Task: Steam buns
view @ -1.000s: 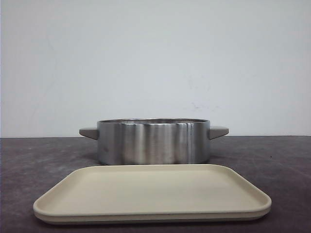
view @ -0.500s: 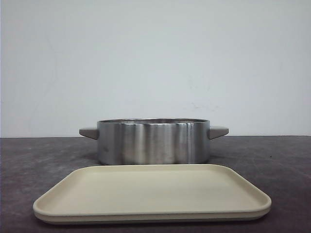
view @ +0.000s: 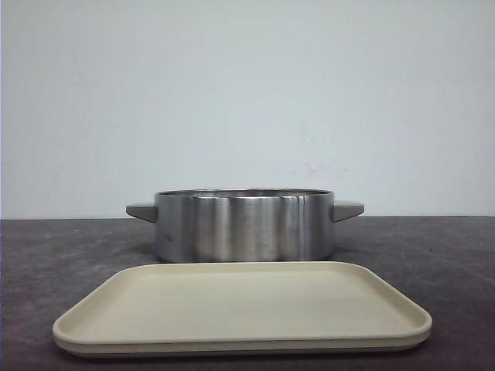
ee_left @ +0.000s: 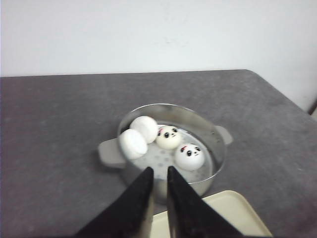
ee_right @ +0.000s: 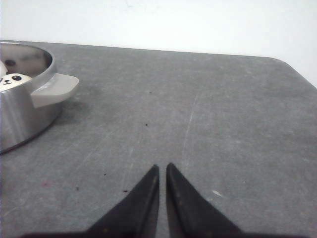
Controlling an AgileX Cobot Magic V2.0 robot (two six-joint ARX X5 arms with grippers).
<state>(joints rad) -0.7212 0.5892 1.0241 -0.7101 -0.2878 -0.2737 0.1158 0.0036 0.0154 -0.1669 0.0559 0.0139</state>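
Four buns (ee_left: 161, 143) sit inside the steel steamer pot (ee_left: 218, 153), on its perforated floor, seen in my left wrist view at frame centre. Two show panda faces: one (ee_left: 168, 137) mid-pot, one (ee_left: 189, 156) lower right of it. The other two, (ee_left: 144, 127) and (ee_left: 132, 144), sit touching at the pot's left side and show only plain white tops to me. In my right wrist view one faced bun (ee_right: 12, 80) peeks over the rim at the far left edge.

The pot has grey lug handles (view: 347, 209) on both sides. In the front view it stands at centre, behind a cream tray (view: 240, 305) that fills the lower frame; the buns are hidden by the pot wall there.

Left fingers (ee_left: 158, 174): nearly closed, a thin gap between the tips, holding nothing, at the lower centre of the frame, over the pot's near rim.

Right fingers (ee_right: 162, 169): tips almost meeting, holding nothing, above bare grey worktop (ee_right: 223, 114), well apart from the pot.
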